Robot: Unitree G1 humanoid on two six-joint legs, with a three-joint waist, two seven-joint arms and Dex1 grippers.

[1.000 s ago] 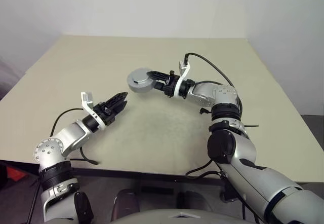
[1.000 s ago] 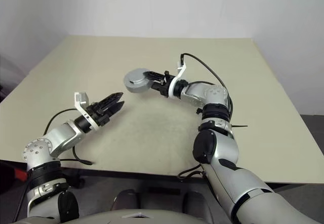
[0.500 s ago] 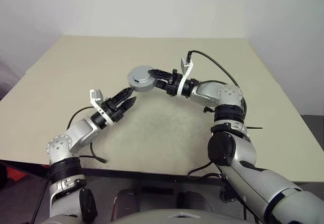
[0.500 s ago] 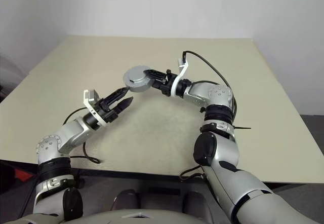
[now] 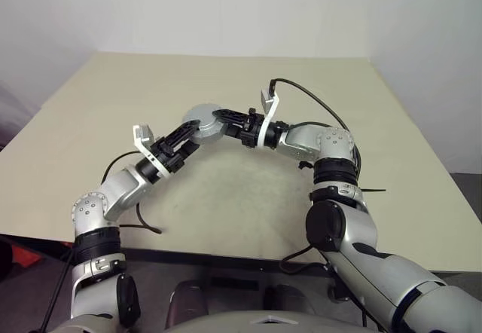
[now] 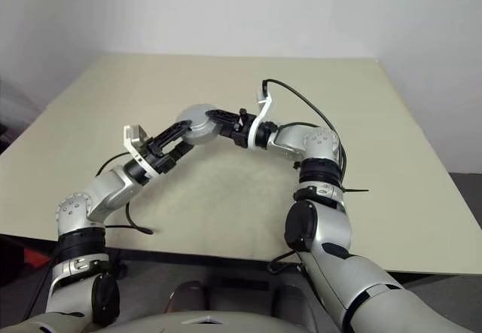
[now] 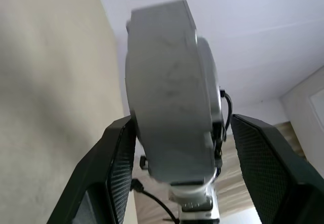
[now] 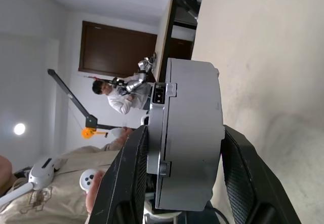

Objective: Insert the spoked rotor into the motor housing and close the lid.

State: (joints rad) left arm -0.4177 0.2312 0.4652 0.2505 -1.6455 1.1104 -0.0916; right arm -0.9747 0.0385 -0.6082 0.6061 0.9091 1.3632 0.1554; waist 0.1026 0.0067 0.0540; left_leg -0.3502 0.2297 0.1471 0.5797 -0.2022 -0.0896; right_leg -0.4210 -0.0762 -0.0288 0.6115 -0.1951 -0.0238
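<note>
The left hand (image 5: 186, 131) is raised above the beige rectangular desk (image 5: 248, 190), its two black fingers spread wide on either side of a round grey metal disc unit (image 5: 203, 120), with no firm contact visible in the left wrist view. Beyond it, the right hand (image 5: 221, 119) clamps the same disc unit by its flat faces, holding it clear of the desk. In the right wrist view, a person (image 8: 117, 97) is seated well behind the disc unit.
</note>
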